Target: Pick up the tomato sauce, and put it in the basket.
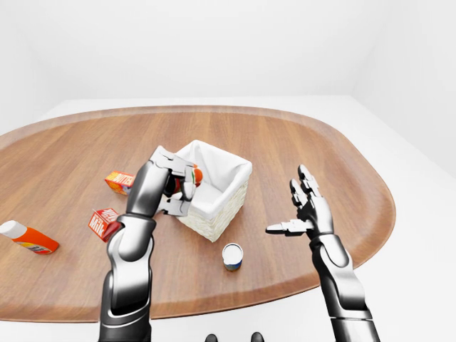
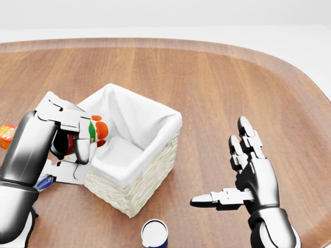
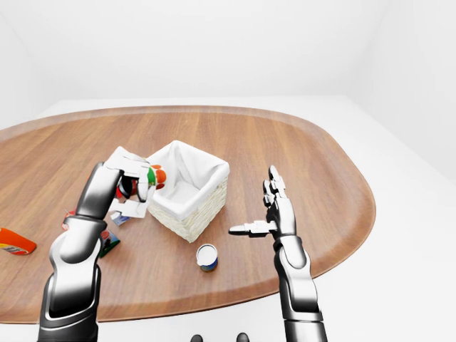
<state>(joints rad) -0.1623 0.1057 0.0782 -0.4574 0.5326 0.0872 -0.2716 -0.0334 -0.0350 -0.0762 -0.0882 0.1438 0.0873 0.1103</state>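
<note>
— So where is the tomato sauce [image 2: 95,132] against the basket [image 2: 155,155] at this moment?

— Held up off the surface [image 2: 217,77] in the left hand [image 2: 64,142], at the basket's left rim as the head view shows it. The fingers [image 2: 83,147] of that hand are wrapped round its body, and its orange-and-green end pokes out toward the basket's white lining.

— Which way does its long axis run?

— Roughly sideways, I'd say, pointing from the hand toward the basket's opening and tipped a little. Much of the can is hidden behind the fingers, so the exact tilt is hard to call.

— Is it over the opening yet?

— Only the outer end looks to cross the left rim; the hand itself sits just outside it. My judgement is that the coming move is a short carry rightward, toward the basket's middle, before letting go.

— And the right hand [image 2: 248,175]?

— Well apart, on the basket's right side, empty, with its fingers spread wide and the thumb pointing at the basket. It is clearly the farther hand and has no part in this.

— Anything close enough to interfere?

— A small blue-and-white can [image 2: 154,233] stands below the basket in the head view, clear of the path.
</note>
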